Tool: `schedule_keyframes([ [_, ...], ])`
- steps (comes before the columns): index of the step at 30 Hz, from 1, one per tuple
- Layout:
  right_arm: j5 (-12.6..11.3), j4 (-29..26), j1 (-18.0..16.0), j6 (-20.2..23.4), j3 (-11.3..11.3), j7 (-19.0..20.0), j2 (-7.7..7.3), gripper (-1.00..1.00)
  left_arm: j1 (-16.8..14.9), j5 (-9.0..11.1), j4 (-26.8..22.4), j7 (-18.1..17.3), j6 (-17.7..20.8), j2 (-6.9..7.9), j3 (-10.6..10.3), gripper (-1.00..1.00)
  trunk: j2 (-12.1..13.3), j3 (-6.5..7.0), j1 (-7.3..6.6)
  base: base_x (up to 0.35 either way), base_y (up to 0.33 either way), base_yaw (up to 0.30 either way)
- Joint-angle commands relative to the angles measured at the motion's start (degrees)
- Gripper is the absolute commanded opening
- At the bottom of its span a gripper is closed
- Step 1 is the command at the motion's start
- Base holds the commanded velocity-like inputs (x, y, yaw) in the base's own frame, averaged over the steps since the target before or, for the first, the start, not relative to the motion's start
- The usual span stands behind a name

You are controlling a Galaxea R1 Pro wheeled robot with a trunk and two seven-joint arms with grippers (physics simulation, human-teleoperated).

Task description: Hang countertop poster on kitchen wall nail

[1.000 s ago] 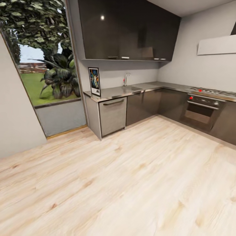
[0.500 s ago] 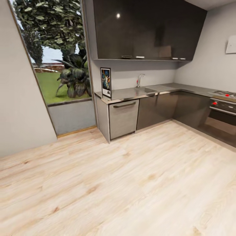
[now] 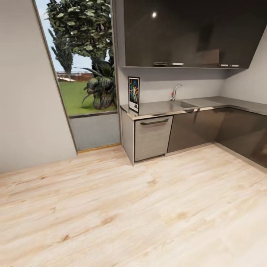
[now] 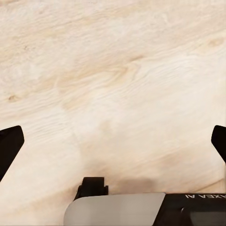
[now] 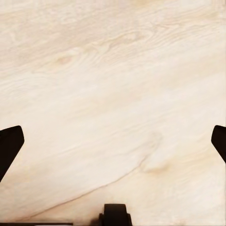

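While pale wood floor (image 3: 148, 207) spreads across the lower frame, the kitchen countertop (image 3: 163, 108) runs at centre right, with the poster (image 3: 134, 94) upright at its left end. It looks light, rigid and thin; grip a side edge. Left gripper (image 4: 113, 141) and right gripper (image 5: 113, 141) gape wide, empty.

Left gripper (image 4: 113, 141) with fingers (image 4: 9, 146) spread wide, above pale wood floor (image 4: 117, 70)
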Motion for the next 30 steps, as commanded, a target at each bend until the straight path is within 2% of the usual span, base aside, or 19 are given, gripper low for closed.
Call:
schedule_keyframes([
  [1,0.05,0.04,-0.03,-0.17,0.04,-0.02,-0.01,1.00,0.02,-0.01,-0.10,0.00,0.02,-0.03,0.10,1.00,-0.02,-0.04,0.03,0.254,-0.221,0.285],
  [19,0.05,0.04,-0.03,-0.18,0.04,-0.02,-0.01,1.00,0.02,-0.01,-0.10,0.09,0.02,-0.03,0.10,1.00,-0.02,-0.04,0.03,0.251,-0.221,0.281],
  [30,-0.30,-0.02,-0.03,-0.18,-0.41,0.03,-0.42,1.00,0.02,-0.01,-0.10,0.09,-0.03,-0.01,0.10,1.00,-0.02,-0.04,0.03,0.281,-0.173,0.063],
])
